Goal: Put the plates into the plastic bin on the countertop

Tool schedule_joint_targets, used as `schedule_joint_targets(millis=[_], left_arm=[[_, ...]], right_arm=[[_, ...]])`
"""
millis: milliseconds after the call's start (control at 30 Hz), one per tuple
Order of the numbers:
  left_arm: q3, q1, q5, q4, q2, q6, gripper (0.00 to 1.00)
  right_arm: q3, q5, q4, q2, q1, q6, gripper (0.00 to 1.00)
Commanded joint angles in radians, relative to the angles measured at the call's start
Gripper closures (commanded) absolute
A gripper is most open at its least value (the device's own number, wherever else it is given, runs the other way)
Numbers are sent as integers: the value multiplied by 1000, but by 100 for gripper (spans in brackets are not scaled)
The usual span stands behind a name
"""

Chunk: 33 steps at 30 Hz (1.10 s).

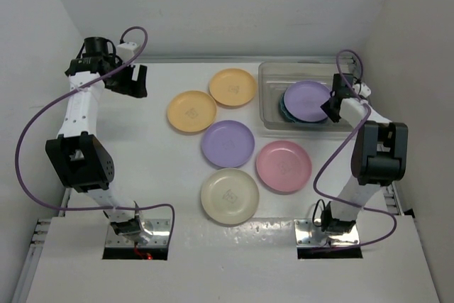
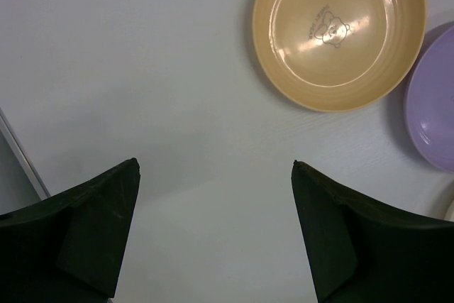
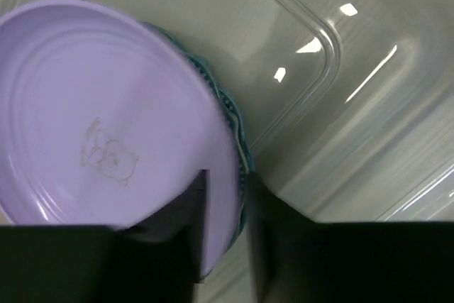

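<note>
Right pincer (image 3: 225, 189): jaws straddled lilac plate (image 3: 106, 118) rim, grip untellable | plate leaned atop teal plates (image 3: 237, 129) in plastic bin (image 3: 340, 104) | left pincer (image 2: 216, 168) spread wide above desk (image 2: 142, 69) | pink plate (image 1: 283, 166) lay near-left of bin, closest to right pincer

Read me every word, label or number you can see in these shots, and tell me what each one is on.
No text is readable.
Yellow plate: bear stamp with tiny arched letters, too small to read.
Lilac plate in the bin: faint bear outline, any lettering blurred.
Pink plate, cream plate: centre marks, too small to read.
</note>
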Motion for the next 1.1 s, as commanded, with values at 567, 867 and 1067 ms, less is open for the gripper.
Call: schedule_joint_targets(millis=[567, 867, 1067], left_arm=[[-9, 12, 42, -7, -67, 3, 11], [-64, 1, 74, -7, -107, 12, 11], [-74, -8, 92, -7, -128, 12, 11]], right_arm=[[-234, -262, -136, -550, 80, -442, 18], [-593, -271, -139, -677, 175, -346, 24], [-656, -205, -87, -613, 186, -282, 47]])
